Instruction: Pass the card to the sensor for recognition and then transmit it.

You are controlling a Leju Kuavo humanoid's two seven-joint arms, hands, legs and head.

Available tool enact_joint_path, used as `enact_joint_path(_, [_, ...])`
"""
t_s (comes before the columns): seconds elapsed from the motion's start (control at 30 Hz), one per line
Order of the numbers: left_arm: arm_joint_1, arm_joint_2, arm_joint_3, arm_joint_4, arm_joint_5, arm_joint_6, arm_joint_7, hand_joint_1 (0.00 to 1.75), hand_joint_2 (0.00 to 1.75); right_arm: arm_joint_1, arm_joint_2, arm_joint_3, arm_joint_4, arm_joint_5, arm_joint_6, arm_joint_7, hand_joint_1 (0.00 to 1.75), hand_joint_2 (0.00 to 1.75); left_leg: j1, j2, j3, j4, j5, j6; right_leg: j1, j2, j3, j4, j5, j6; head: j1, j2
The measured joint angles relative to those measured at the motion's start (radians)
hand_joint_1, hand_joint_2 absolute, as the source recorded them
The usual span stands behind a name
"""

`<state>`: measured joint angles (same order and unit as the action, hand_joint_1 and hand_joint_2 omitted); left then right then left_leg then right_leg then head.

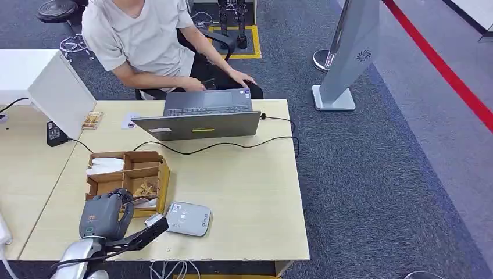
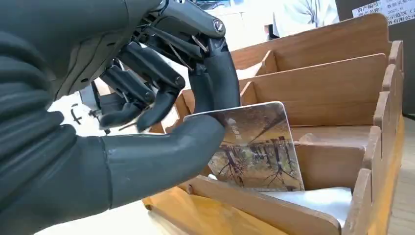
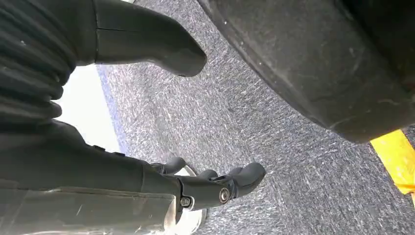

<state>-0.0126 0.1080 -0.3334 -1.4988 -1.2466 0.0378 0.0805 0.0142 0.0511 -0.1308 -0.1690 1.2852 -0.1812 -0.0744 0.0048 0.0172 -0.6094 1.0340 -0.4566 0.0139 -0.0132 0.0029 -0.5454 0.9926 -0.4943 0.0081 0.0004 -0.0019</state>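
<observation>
One card [image 2: 259, 147] is pinched by the left hand [image 1: 107, 214] over the wooden box [image 1: 161, 174], left of the sensor [image 1: 189, 218]. Right hand [image 3: 147, 112] hangs loose, holding nothing.

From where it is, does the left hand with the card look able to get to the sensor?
Probably yes. The left hand pinches the card at the wooden box, and the sensor lies just beside it on the table with nothing between.

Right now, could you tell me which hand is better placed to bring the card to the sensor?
The left hand: it already pinches the card at the wooden organizer, right beside the sensor. The right hand hangs open over the carpet.
</observation>
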Motion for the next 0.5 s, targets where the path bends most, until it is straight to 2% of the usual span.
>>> enact_joint_path(0.33, [-0.003,0.008,0.002,0.002,0.024,-0.022,-0.01,1.75,1.75,0.0,0.0,0.0,0.0,0.01,0.0,0.0,0.0,1.75,0.0,0.0,0.0,0.0,0.0,0.0,0.0,0.0,0.0,0.0,0.0,0.0,0.0,0.0])
enact_joint_path(0.5, [-0.002,0.008,0.002,0.002,-0.015,0.019,0.002,1.75,1.75,0.0,0.0,0.0,0.0,0.009,-0.001,0.0,0.0,1.75,0.0,0.0,0.0,0.0,0.0,0.0,0.0,0.0,0.0,0.0,0.0,0.0,0.0,0.0])
